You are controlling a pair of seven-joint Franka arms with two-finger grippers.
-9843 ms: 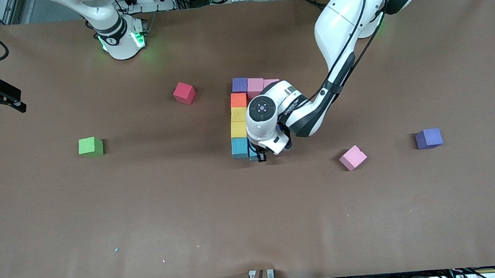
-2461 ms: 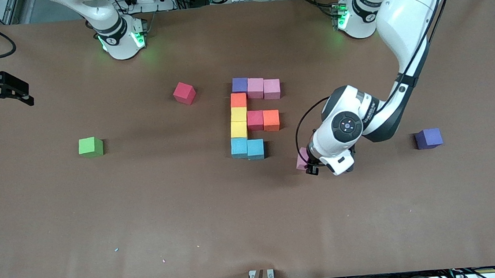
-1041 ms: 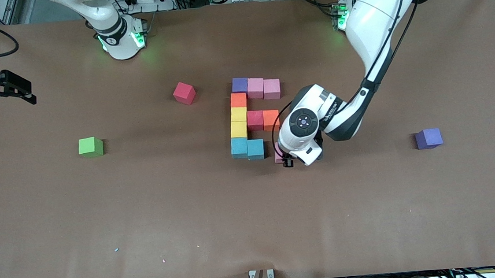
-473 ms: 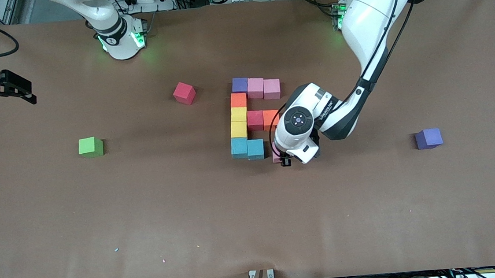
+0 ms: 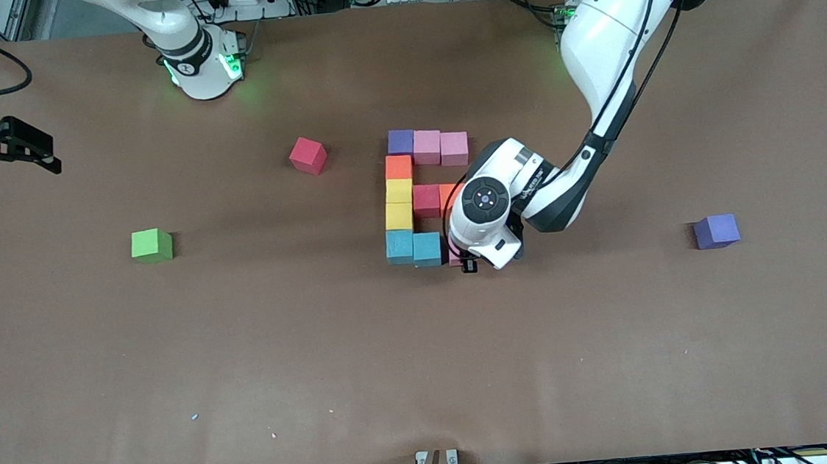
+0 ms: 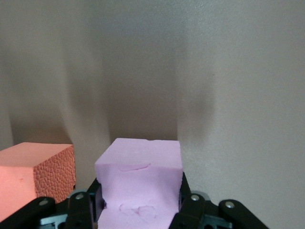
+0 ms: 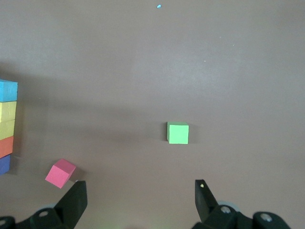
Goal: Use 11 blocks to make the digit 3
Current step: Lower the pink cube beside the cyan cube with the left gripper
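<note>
From the front camera you see the left gripper (image 5: 466,261) down near the middle of the table (image 5: 425,378), beside the two blue cubes (image 5: 413,247) that form the digit's bar nearest the camera. A sliver of the pink cube (image 5: 454,258) shows under the wrist, just beside the outer blue cube; whether they touch you cannot tell. The rest of the figure (image 5: 399,189) stands built: a straight bar of purple, orange, two yellow and blue, with two pink cubes and a red-and-orange pair branching toward the left arm's end. A red cube (image 5: 308,155), a green cube (image 5: 152,246) and a purple cube (image 5: 717,231) lie apart. The right gripper (image 5: 12,149) waits above the table's edge at the right arm's end.

In the left wrist view, the pink cube (image 6: 139,183) sits squarely between the jaws, pinched on both sides, with an orange cube (image 6: 35,174) beside it.

In the right wrist view, the right gripper's fingers (image 7: 205,198) stand wide apart, holding nothing, high above the table's edge.
</note>
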